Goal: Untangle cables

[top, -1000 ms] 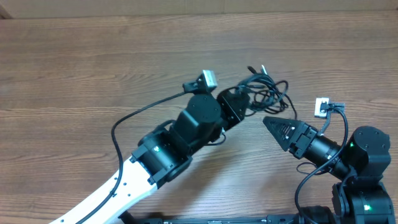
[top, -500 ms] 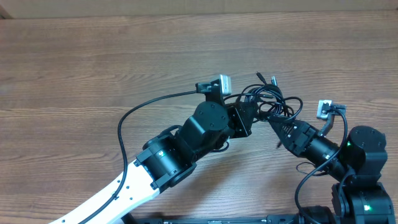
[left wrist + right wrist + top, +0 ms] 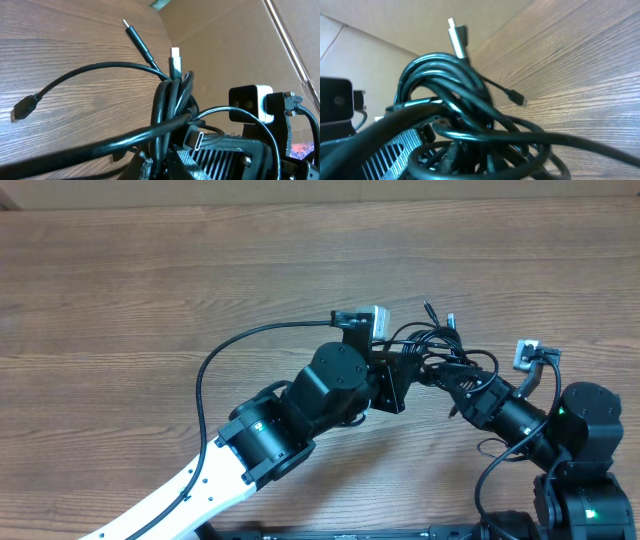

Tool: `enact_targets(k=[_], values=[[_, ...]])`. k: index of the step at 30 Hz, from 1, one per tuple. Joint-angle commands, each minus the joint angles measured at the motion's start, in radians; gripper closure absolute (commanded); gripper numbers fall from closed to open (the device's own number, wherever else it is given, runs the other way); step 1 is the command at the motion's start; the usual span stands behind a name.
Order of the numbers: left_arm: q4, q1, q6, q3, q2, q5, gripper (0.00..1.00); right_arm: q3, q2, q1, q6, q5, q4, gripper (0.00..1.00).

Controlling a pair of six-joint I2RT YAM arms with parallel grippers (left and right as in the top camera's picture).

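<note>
Though tangled, cables point(image 3: 442, 343) between fingers point(image 3: 463, 389) (clamped)

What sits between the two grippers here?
The cables, bundled in a knot, fill the gap between the left gripper and the right gripper; the overhead view shows it.

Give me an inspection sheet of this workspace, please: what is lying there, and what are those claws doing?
Surface: brown wood-grain table.
Job's things: the cables, thin black cords in one knotted bundle, with plug ends sticking out.
Clutter: nothing seen.
Grippers: left gripper shut on the cables; right gripper shut on the cables from the opposite side.
Cables: thicker arm cable loops over the table to the left wrist camera, apart from the tangle.
Surroundings: tan board along the far edge.
</note>
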Motion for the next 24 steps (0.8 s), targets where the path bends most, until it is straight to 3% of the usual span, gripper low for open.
enact_targets(k=[1, 7, 12, 13, 15, 16, 18, 22, 24], values=[[0.019, -0.01, -0.035, 0.013, 0.0, -0.023, 0.96, 0.026, 0.0, 0.006, -0.013, 0.009, 0.004, 0.95], [0.041, -0.009, -0.219, 0.013, 0.0, -0.239, 0.96, 0.026, 0.0, 0.006, -0.132, -0.048, 0.011, 0.96], [0.041, -0.009, -0.316, 0.013, 0.0, -0.274, 0.95, 0.026, 0.0, 0.006, -0.242, -0.131, 0.023, 0.96], [0.041, -0.009, -0.316, 0.013, 0.0, -0.274, 0.87, 0.026, 0.0, 0.006, -0.256, -0.138, 0.024, 0.96], [0.041, -0.009, -0.284, 0.013, 0.0, -0.274, 0.48, 0.026, 0.0, 0.006, -0.256, -0.137, 0.023, 0.96], [0.042, -0.008, -0.228, 0.013, -0.001, -0.274, 0.33, 0.026, 0.0, 0.006, -0.256, -0.132, 0.021, 0.96], [0.049, -0.008, -0.008, 0.013, -0.005, -0.269, 0.13, 0.026, 0.0, 0.006, -0.278, -0.122, 0.008, 0.96], [0.04, -0.007, 0.297, 0.013, -0.036, -0.252, 0.0, 0.026, 0.0, 0.006, -0.336, -0.117, -0.011, 0.96], [0.032, -0.006, 0.397, 0.013, -0.064, -0.252, 0.0, 0.026, 0.0, 0.006, -0.37, -0.103, -0.028, 0.96]])
